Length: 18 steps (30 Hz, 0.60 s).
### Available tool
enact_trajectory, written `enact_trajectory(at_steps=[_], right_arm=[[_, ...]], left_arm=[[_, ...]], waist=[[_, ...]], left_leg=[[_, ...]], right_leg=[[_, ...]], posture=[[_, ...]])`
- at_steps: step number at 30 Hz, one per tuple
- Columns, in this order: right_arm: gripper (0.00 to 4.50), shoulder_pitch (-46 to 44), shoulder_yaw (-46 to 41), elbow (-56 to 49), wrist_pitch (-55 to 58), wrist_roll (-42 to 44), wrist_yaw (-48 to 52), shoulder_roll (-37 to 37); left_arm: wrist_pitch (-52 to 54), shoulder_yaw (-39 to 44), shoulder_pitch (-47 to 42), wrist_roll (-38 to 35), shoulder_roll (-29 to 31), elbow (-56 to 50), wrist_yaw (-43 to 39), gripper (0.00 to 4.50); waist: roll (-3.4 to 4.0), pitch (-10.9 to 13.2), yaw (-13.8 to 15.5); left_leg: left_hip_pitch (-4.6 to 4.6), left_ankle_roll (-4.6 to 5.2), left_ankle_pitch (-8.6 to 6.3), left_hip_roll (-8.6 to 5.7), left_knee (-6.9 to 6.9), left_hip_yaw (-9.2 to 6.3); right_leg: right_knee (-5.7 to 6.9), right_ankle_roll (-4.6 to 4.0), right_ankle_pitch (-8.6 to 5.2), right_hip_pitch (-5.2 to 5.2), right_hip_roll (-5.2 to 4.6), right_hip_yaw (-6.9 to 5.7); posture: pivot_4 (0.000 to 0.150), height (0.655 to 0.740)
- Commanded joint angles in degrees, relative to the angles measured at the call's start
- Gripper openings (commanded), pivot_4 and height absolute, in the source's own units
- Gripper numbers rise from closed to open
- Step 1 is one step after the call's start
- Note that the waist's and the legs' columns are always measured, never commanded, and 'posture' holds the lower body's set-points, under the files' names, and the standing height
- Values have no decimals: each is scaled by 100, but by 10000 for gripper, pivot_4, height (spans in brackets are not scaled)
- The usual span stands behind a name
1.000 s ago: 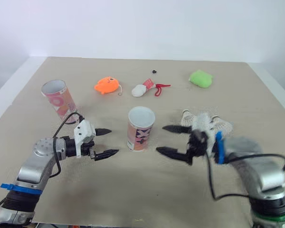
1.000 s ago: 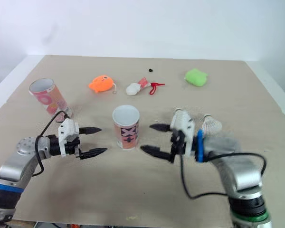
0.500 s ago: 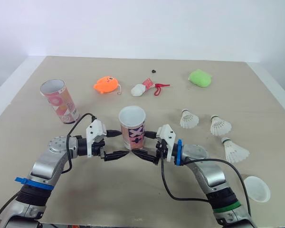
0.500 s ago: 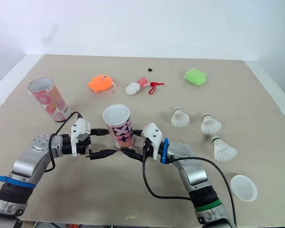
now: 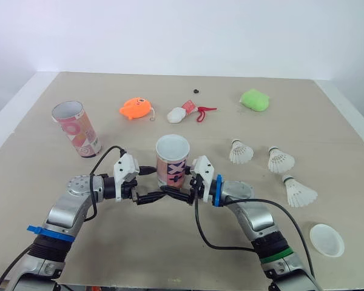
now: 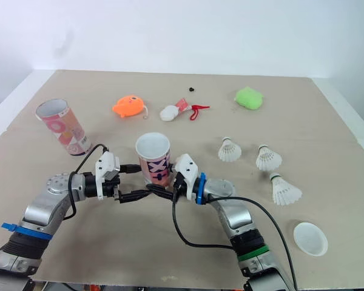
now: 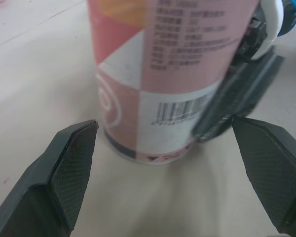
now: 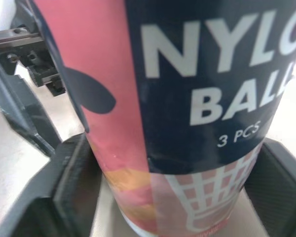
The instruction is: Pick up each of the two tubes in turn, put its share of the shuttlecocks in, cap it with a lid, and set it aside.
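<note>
Right gripper is pressed around the lower part of a pink and navy printed cardboard tube, one black finger being laid against each side of it, as is shown close up in the right wrist view. This tube is held upright, with its white-lidded top upward, near the middle of the beige table; whether its base is touching the table cannot be told. Opposite, the left gripper is kept spread, its fingers being set wide of the same tube on either side without touching it, and one finger of the right gripper is seen between the tube and one of them. A pink patterned cardboard tube is stood, slightly tilted, well apart at the robot's left. Three white feather shuttlecocks are laid on the table at the right, and a white round lid is placed nearer the front edge. Farther back, an orange toy fish, a white and red object and a green soft lump are spread in a row.
</note>
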Motion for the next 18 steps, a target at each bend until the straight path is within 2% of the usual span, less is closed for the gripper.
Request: enact_trajectory(at_steps=[1,6,11,13,16,18], right_arm=[[33374,-38,-53,-230,-8,149,86,-5],[33374,143,-548,-1023,366,641,-6,-212],[33374,445,-1460,-1972,932,1131,-521,-589],[33374,608,-2042,-2318,1184,1400,-871,-724],[33374,814,-3557,-2409,1298,1794,-1721,-941],[33374,902,-4239,-2216,1222,1805,-2075,-1139]], left_arm=[[-56,329,-34,-122,204,-311,8,45000],[628,1050,-219,-873,520,-1062,165,45000],[1191,1242,-1072,-1356,508,-1307,424,45000],[1225,1042,-1500,-1343,304,-1193,506,45000],[1174,403,-2212,-1237,-535,-862,645,45000],[1086,120,-2396,-1116,-989,-666,711,45000]], waist=[[0,0,0],[0,0,4],[1,1,23],[4,7,102],[6,8,139],[16,12,241]], left_leg=[[0,0,0,0,0,-2],[-6,0,0,1,0,-14],[-27,-2,1,-8,12,-47],[-33,-10,6,-16,21,-59],[-39,-17,10,-20,36,-56],[-55,-17,13,-38,61,-73]], right_leg=[[0,-1,1,0,0,0],[3,-3,2,-3,2,-4],[2,-1,1,1,-12,-37],[2,4,-1,9,-16,-52],[1,11,3,14,-16,-56],[2,18,5,23,-27,-78]], posture=[[1500,7400],[1500,7400],[1500,7400],[1500,7400],[1500,7400],[1500,7400]])
